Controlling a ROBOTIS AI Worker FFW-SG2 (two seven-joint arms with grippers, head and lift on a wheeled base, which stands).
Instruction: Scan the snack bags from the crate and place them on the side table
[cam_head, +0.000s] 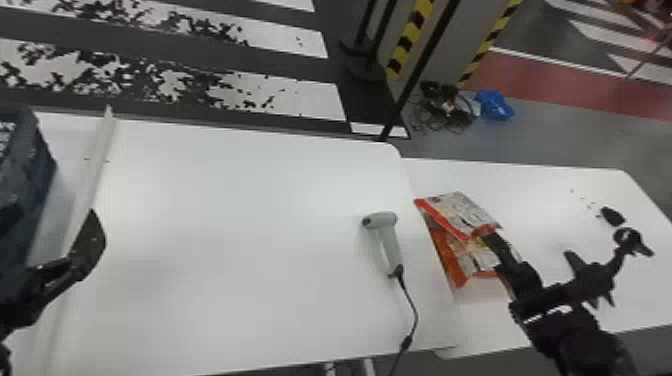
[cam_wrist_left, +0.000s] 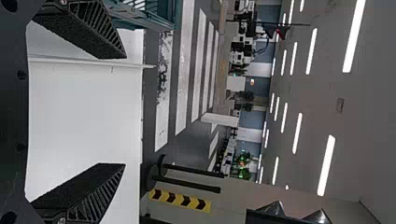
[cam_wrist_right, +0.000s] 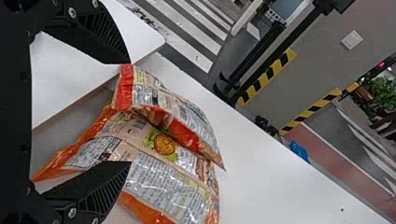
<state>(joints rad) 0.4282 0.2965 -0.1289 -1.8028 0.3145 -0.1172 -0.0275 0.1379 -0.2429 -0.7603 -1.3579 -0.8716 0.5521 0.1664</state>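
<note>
Over the side table (cam_head: 545, 195), my right gripper (cam_head: 531, 247) is beside two orange-and-white snack bags. The upper bag (cam_head: 457, 212) partly overlaps the lower bag (cam_head: 475, 260). In the right wrist view the right gripper (cam_wrist_right: 130, 112) is open, the upper bag (cam_wrist_right: 180, 114) and lower bag (cam_wrist_right: 163, 172) lying just past its parted fingers. Near the crate (cam_head: 20, 185) at the far left is my left gripper (cam_head: 89, 242), above the white table. The left wrist view has this gripper (cam_wrist_left: 124, 110) open with nothing held. A grey scanner (cam_head: 387, 242) lies on the main table.
The main white table (cam_head: 240, 210) adjoins the side table, its right edge beside the bags. A raised white strip (cam_head: 97, 160) crosses its left part. The scanner's cable (cam_head: 414, 315) runs over the front edge. Black stands and a striped pillar (cam_head: 412, 35) rise behind the tables.
</note>
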